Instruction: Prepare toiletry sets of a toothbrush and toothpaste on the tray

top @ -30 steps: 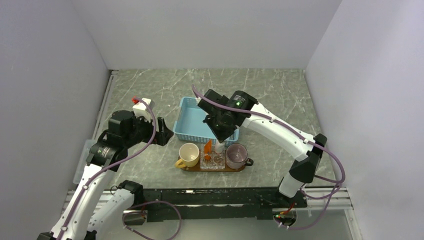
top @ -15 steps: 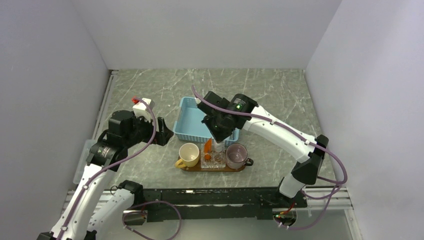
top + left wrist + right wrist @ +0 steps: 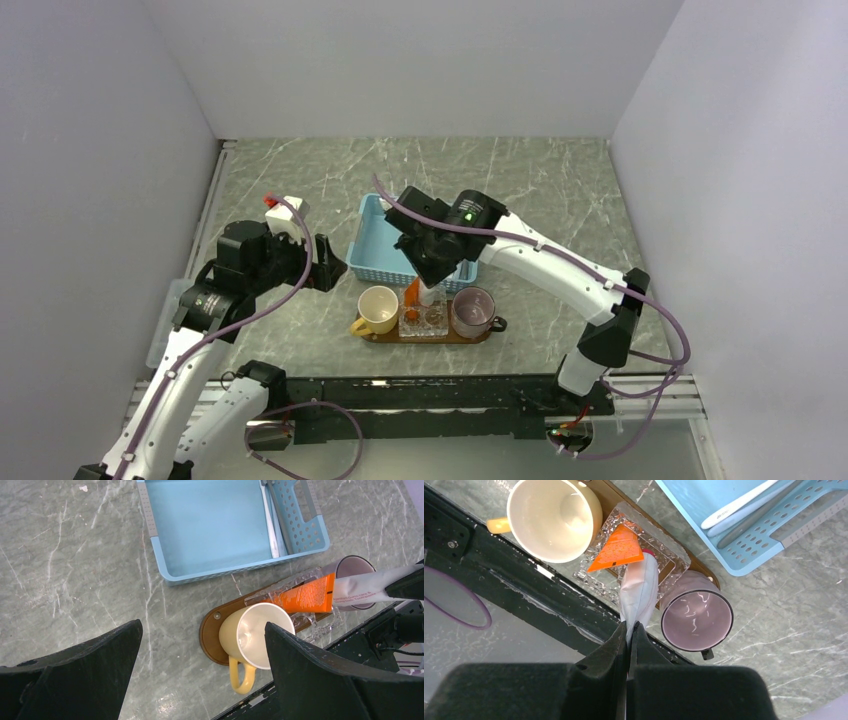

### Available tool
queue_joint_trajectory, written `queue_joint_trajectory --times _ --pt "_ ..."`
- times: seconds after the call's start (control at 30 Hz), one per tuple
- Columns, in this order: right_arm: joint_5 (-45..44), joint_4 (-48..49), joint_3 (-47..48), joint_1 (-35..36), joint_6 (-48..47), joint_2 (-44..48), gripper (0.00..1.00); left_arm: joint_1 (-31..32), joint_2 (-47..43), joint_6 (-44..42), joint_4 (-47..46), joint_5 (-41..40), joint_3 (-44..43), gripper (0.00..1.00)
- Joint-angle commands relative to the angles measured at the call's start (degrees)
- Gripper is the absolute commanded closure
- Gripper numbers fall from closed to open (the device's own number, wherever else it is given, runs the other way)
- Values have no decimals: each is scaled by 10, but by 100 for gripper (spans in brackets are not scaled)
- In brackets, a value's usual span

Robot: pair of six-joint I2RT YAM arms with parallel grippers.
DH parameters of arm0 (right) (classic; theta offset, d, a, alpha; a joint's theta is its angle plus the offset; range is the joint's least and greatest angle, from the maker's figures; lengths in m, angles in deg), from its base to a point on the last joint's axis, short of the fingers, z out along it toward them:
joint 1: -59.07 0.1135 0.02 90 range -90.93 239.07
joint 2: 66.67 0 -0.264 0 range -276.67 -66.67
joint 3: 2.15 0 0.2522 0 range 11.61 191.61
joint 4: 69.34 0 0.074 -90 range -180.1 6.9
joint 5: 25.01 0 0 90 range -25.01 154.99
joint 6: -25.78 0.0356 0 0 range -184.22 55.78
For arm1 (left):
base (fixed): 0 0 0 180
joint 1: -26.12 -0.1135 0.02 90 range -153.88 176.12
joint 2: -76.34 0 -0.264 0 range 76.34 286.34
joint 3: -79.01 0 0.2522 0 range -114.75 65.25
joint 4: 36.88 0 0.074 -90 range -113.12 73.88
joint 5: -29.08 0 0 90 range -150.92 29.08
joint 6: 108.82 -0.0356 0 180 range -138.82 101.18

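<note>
My right gripper is shut on the flat end of the white tube and holds it upright over the clear glass dish on the brown wooden tray. The tube's cap end is at the dish, next to the orange tube that leans in it. In the top view the right gripper hangs over the tray. Pale toothbrushes lie in the blue basket. My left gripper is open and empty, above the table left of the tray.
A yellow cup stands on the tray's left end and a purple cup on its right end. The blue basket sits just behind the tray. The table's near edge and black rail run right in front of the tray.
My right gripper has moved a little left with the white tube. The left arm has not moved.
</note>
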Motion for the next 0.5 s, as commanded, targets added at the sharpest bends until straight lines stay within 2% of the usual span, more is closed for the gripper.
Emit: queue_joint_trajectory --times 0.0,0.47 --pt "-19 -2 27 4 11 3 100 2 -4 -5 -19 -3 3 1" --pt "-22 33 -51 0 19 21 100 2 -4 -6 -18 -3 4 1"
